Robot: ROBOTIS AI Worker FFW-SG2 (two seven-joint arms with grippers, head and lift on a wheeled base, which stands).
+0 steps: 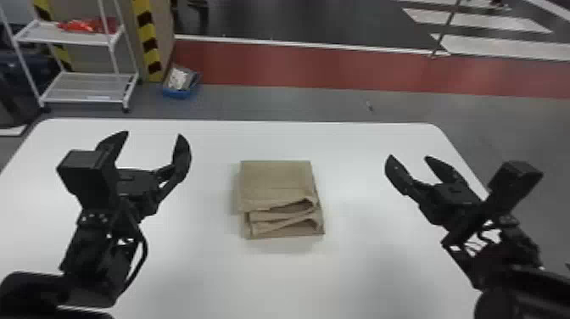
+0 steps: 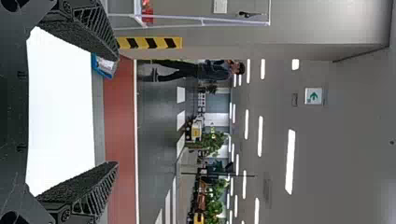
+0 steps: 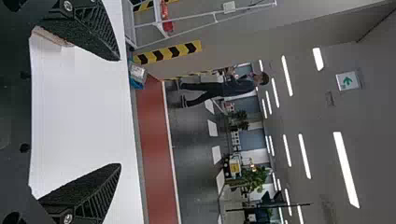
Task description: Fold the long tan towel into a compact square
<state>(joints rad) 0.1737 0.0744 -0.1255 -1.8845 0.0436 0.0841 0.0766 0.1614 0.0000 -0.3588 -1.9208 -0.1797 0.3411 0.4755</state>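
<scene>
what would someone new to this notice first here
Probably the folded tan towel, lying mid-table on the white table, its near edge showing loose, uneven layers. Next, the two black grippers, both open: the left gripper on the towel's left, the right gripper on its right.

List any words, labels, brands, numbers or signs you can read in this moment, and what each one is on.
No words, brands or numbers can be read.
High sign in the background: a green arrow on white, no readable wording.
Small white card near the rack: too small to read.
Yellow panel far off: too small to read.
Towel and table: no print seen.
</scene>
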